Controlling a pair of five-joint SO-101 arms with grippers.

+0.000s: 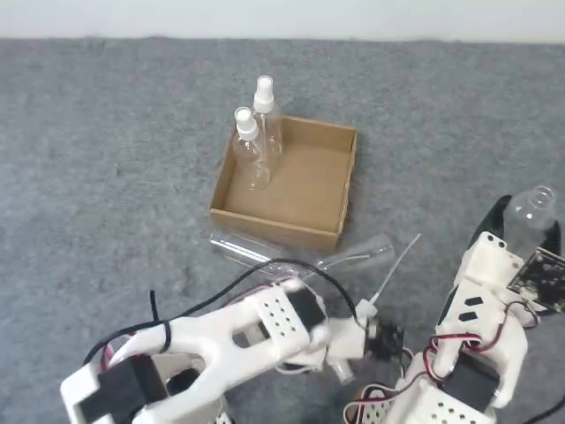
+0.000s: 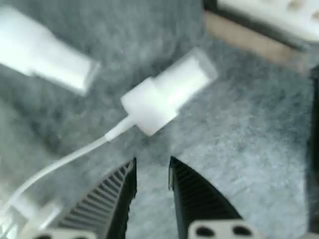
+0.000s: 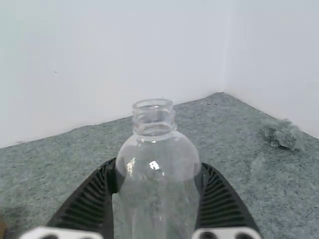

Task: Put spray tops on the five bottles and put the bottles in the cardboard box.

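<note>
Right claw: we see it clenched on the held bottle, one black finger on each side of the clear body.
Held bottle: its neck is open with no spray top on it. In the high view the right claw has the held bottle near the right edge, well apart from the box.
Left claw: we find it released, its two ribbed fingers a narrow gap apart with nothing between them, over the grey carpet.
Loose spray top: it lies on its side just beyond the left fingertips, its thin dip tube trailing off across the carpet.
On the carpet: we count a first lying bottle and a second lying bottle, both clear, just beside the box's near wall.
Cardboard box: open-topped, mid-table.
In the box: a nearer capped bottle and a farther capped bottle stand side by side at its far-left corner.
</note>
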